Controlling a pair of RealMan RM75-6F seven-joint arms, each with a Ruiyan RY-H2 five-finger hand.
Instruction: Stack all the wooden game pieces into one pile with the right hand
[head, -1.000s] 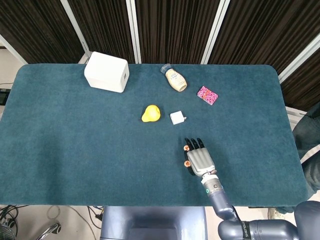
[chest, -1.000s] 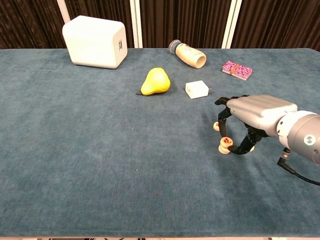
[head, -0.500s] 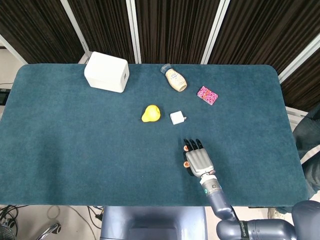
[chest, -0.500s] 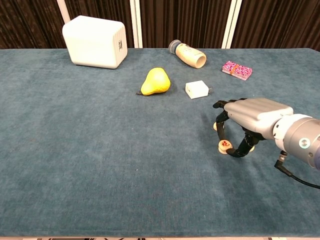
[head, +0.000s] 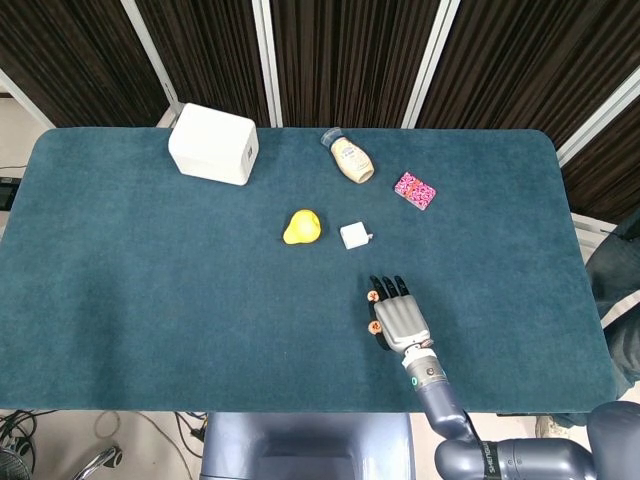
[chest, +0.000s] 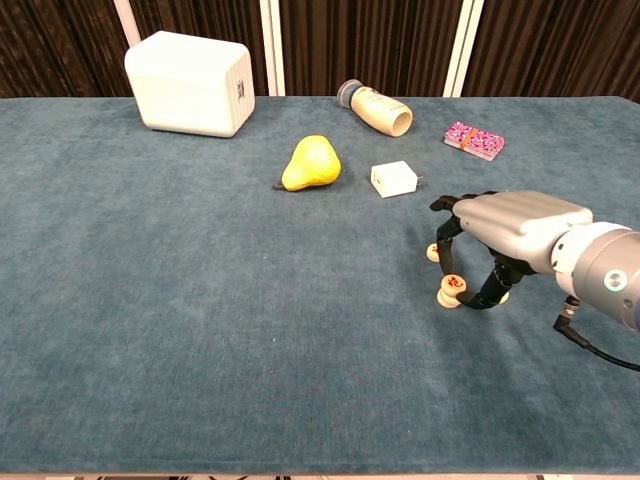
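— What lies where on the table?
— Box far left, bottle and card pack far right, pear left of the charger.
— And nearer?
— Game pieces under the right hand.

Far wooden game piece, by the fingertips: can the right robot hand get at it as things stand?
Probably yes. The right robot hand arches over both pieces; the far wooden game piece sits at its fingertips with bare table around it. But the thumb touches the near stack already.

Left and lower desk lies open. Above the right robot hand, the white adapter, pear, bottle and pink packet crowd the upper centre; a white box blocks upper left.
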